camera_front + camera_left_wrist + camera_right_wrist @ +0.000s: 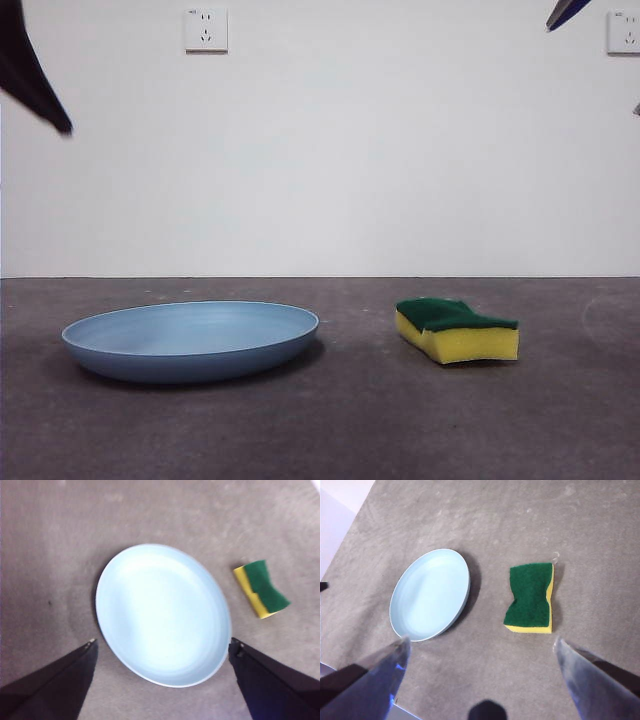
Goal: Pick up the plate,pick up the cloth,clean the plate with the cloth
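Plate [190, 340] lies empty on the grey table [330, 430], front view; cloth [457, 330] well apart, green side up; wall socket [205, 30] behind. Left wrist view: left claw [162, 647] spread wide above the plate, holding nothing. Right wrist view: right claw [480, 645] wide open, empty, high over the cloth.

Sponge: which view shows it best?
The right wrist view: the sponge lies whole, green layer up, wavy sides clear. The front view shows it side-on, beside the plate. The left wrist view shows it small, slightly blurred.
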Tool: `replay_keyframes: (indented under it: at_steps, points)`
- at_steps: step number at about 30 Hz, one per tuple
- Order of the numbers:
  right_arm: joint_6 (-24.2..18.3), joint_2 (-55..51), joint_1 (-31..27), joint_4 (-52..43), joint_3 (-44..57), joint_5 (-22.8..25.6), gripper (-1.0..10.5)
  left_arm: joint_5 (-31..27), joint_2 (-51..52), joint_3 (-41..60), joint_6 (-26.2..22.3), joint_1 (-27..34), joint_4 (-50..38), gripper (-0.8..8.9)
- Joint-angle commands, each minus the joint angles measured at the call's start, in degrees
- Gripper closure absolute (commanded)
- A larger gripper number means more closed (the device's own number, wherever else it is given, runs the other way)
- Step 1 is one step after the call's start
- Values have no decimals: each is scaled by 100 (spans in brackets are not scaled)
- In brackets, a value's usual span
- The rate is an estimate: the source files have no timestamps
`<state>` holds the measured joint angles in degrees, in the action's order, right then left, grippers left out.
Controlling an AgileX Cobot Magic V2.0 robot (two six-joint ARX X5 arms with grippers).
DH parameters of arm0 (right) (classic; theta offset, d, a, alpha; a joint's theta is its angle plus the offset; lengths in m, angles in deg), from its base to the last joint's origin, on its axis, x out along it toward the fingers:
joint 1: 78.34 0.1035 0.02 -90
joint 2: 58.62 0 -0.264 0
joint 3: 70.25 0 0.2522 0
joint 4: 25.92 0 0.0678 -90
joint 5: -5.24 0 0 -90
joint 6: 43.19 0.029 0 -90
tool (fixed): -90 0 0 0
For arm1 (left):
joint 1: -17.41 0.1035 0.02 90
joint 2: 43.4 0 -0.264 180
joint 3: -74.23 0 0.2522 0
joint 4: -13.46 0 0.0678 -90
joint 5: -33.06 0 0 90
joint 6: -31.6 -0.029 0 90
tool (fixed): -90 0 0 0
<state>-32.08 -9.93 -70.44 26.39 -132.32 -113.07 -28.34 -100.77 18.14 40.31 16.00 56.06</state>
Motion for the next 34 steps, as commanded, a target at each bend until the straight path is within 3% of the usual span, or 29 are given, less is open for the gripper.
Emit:
replay_keyframes:
  at_steps: [1,9,15,19,34]
  points:
    - [-48,7,4,-31,-17,13,457,-42,-619,-15,35,-17,-247,378]
    - [-46,7,4,-28,-17,13,457,-503,-2011,-55,120,-227,-1047,378]
    - [-44,7,4,-28,-17,13,462,-1054,-2796,-557,120,-476,-1071,380]
    - [-44,7,4,-26,-17,11,476,-1093,-3281,-970,114,-625,-999,445]
    - [-46,7,4,-28,-17,13,476,-1357,-4225,-1325,22,-874,-850,446]
